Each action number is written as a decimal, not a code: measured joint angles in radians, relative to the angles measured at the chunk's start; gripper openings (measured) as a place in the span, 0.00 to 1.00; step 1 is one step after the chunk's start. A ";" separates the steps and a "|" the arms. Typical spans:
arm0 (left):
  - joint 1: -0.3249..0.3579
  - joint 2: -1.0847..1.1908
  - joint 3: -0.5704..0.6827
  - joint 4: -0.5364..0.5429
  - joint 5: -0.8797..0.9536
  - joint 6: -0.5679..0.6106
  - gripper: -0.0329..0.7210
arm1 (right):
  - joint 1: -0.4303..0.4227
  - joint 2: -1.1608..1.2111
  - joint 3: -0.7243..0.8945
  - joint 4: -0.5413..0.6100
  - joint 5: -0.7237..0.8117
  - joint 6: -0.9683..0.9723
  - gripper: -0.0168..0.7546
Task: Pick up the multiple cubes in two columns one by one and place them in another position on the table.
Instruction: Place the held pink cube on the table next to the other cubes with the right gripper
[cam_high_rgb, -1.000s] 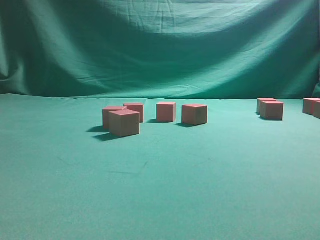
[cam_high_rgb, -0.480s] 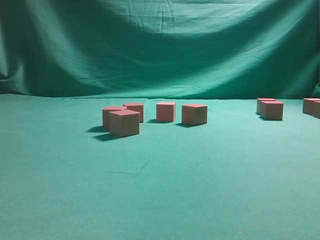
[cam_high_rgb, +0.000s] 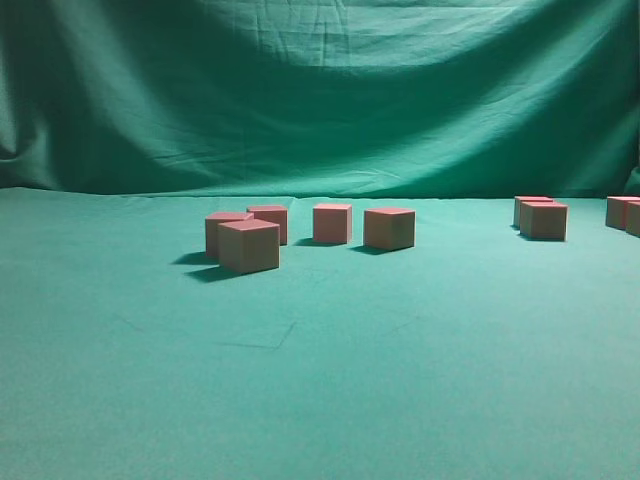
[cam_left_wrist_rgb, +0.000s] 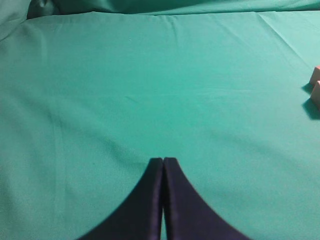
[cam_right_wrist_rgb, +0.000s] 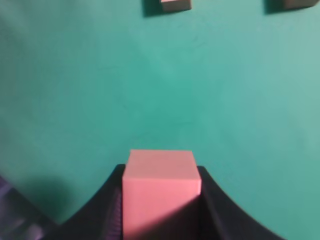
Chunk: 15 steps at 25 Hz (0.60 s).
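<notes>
Right gripper (cam_right_wrist_rgb: 161, 210) is clamping a cube (cam_right_wrist_rgb: 161, 192) above the table (cam_right_wrist_rgb: 75, 100); left gripper (cam_left_wrist_rgb: 163, 162) is sitting pinched shut. Dropping crooked could nudge neighbours.

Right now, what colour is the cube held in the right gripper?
Pink, seen best in the right wrist view: the cube sits between the black fingers of the right gripper.

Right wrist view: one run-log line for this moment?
right gripper: shut on cube | left gripper: shut, empty | table: five cubes left, four right
</notes>
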 joint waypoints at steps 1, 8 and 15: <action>0.000 0.000 0.000 0.000 0.000 0.000 0.04 | 0.002 0.019 0.000 -0.002 -0.013 0.000 0.36; 0.000 0.000 0.000 0.000 0.000 0.000 0.04 | 0.005 0.161 0.001 -0.011 -0.096 -0.224 0.36; 0.000 0.000 0.000 0.000 0.000 0.000 0.04 | 0.005 0.262 -0.053 -0.096 -0.163 -0.327 0.36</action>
